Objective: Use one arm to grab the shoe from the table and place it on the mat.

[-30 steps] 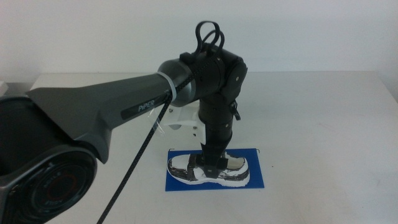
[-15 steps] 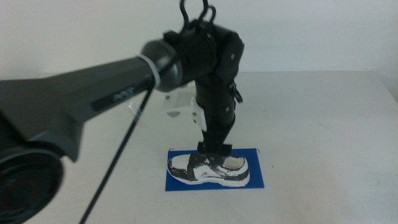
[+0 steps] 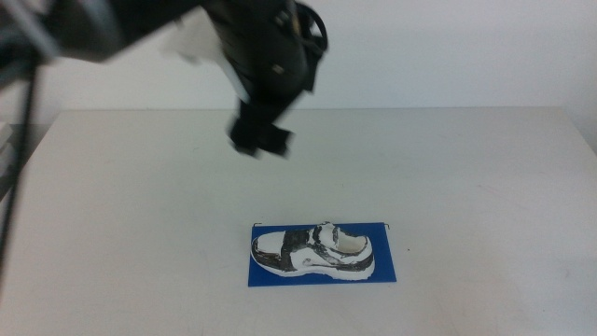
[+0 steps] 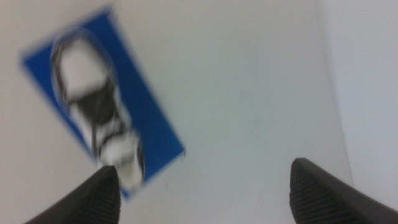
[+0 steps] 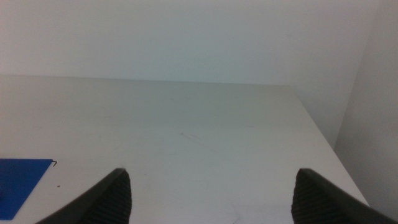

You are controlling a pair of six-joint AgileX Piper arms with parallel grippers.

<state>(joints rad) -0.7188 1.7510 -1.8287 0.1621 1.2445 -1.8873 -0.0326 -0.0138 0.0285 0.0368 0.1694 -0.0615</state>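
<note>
The white and black shoe [image 3: 313, 253] lies on its sole on the blue mat [image 3: 386, 268] near the table's front middle, free of any gripper. The left wrist view shows the same shoe [image 4: 93, 111] on the mat [image 4: 154, 127], blurred. My left gripper [image 3: 260, 141] hangs high above the table, behind and to the left of the mat, blurred by motion; its jaws stand wide apart and hold nothing [image 4: 205, 186]. My right gripper [image 5: 211, 190] is open and empty, out of the middle view, with a corner of the mat [image 5: 18, 180] in its picture.
The white table [image 3: 485, 177] spreads around the mat on all sides. Its far edge meets a pale wall, and its right edge [image 5: 323, 140] shows in the right wrist view.
The left gripper has let go of the shoe and risen fast up and to the left, away from the mat. The shoe stays on the mat.
</note>
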